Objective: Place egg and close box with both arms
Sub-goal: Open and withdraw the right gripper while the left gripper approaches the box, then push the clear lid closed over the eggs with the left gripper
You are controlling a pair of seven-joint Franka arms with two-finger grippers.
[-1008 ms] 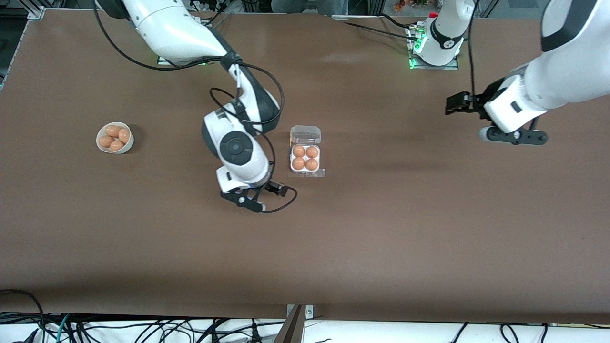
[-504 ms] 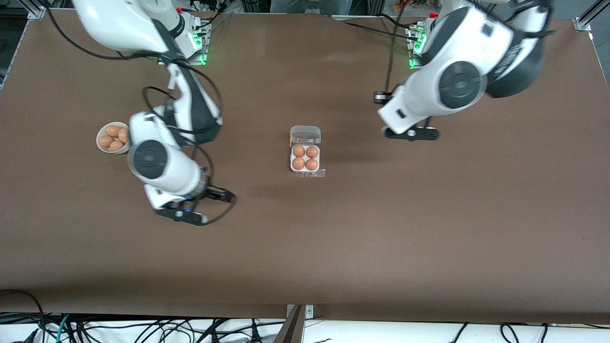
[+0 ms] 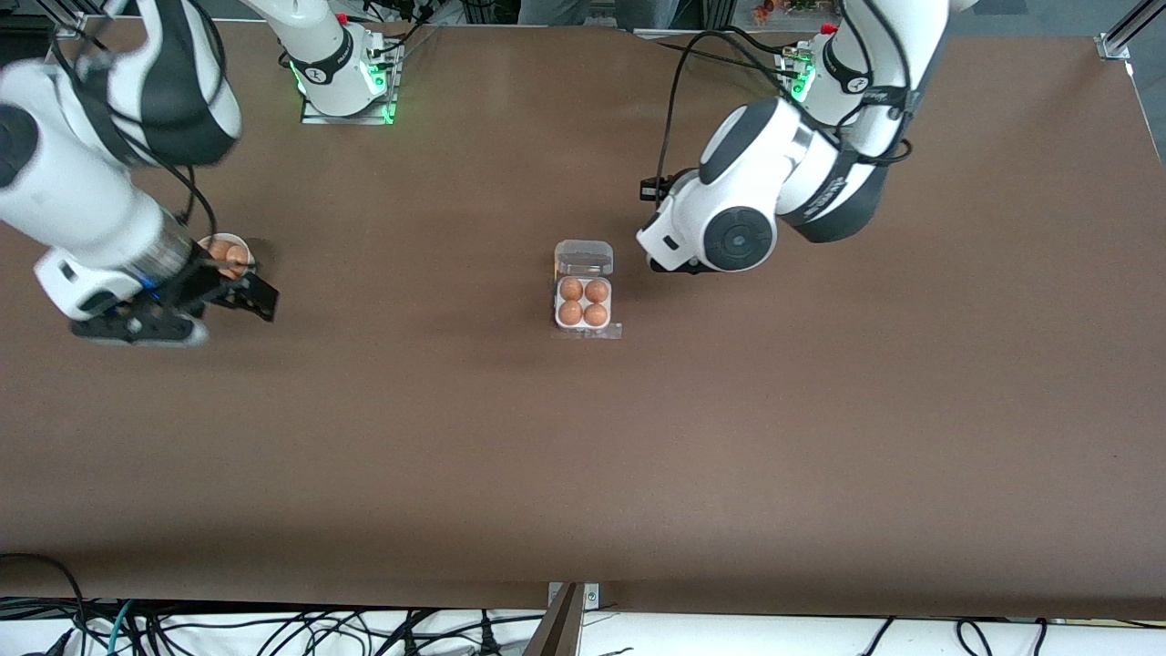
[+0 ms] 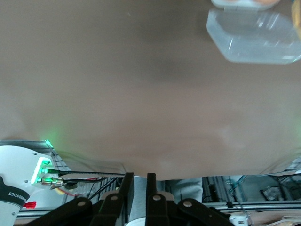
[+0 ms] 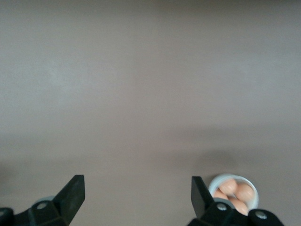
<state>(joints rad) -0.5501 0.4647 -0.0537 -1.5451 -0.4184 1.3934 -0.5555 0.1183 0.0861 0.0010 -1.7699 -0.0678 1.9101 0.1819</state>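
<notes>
The clear box (image 3: 584, 314) lies at the table's middle with its lid (image 3: 584, 257) open and flat on the table. Every cell holds a light-brown egg (image 3: 571, 289). My left gripper (image 3: 683, 267) hangs beside the lid, toward the left arm's end. In the left wrist view its fingers (image 4: 126, 186) stand nearly together, holding nothing, and the lid (image 4: 256, 35) shows. My right gripper (image 3: 137, 326) is at the right arm's end beside the bowl. In the right wrist view the right gripper (image 5: 136, 190) is wide open and empty.
A white bowl (image 3: 239, 246) of several eggs is partly covered by the right hand; it also shows in the right wrist view (image 5: 233, 180). Bare brown table (image 3: 583, 474) lies all round the box. The arm bases stand along the table's edge farthest from the front camera.
The right arm has swung from beside the box to the bowl at its end of the table. The left arm has swung in from its end to beside the box lid.
</notes>
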